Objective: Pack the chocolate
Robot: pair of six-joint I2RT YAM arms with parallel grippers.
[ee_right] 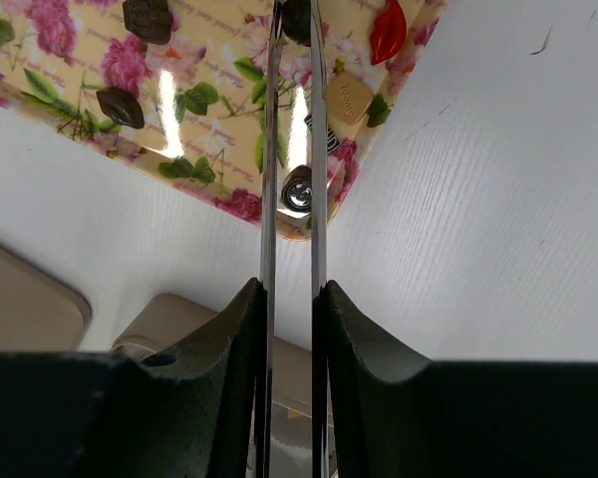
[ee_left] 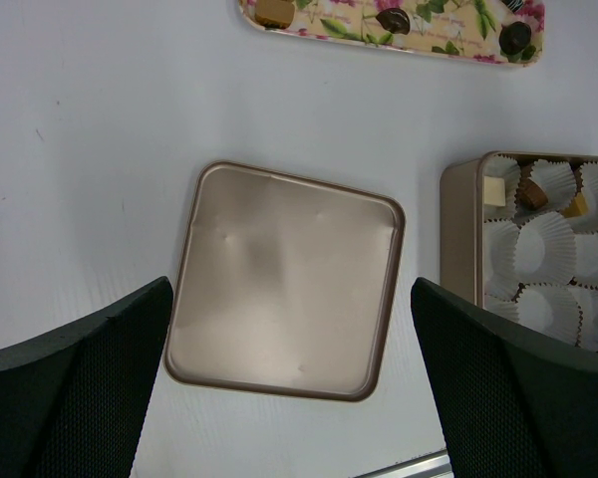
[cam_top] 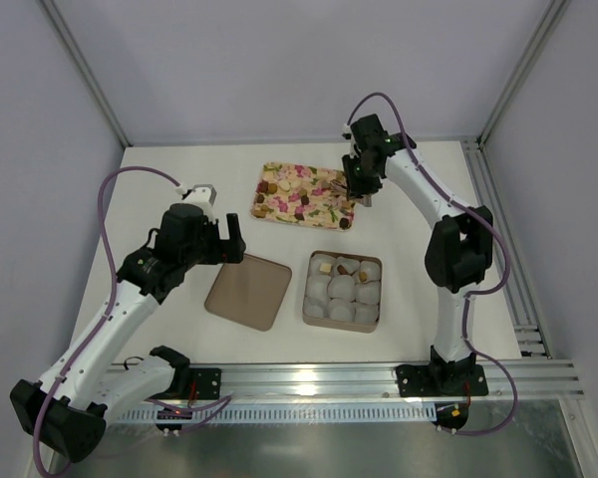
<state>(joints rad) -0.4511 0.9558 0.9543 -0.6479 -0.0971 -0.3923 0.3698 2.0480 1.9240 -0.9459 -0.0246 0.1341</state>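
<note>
Several chocolate pieces [cam_top: 289, 189], dark brown and tan, lie on the floral tray [cam_top: 324, 177]. Three more sit in white paper cups at the far side of the gold box [cam_top: 307, 289]; the left wrist view shows all three. My right gripper [cam_top: 357, 184] is over the tray's right end, shut on metal tongs [ee_right: 292, 199]. A dark piece [ee_right: 296, 12] shows between the tong tips at the frame's top edge. Other pieces [ee_right: 120, 107] lie on the tray [ee_right: 209, 110]. My left gripper [ee_left: 291, 383] is open and empty above the box lid [ee_left: 284, 279].
The gold lid [cam_top: 247, 291] lies flat left of the box. The box [ee_left: 458, 229] holds several empty paper cups [ee_left: 548, 239]. A red lip-shaped piece [ee_right: 388, 30] and a round dark one lie near the tray's corner. A metal rail [cam_top: 379, 383] runs along the near edge.
</note>
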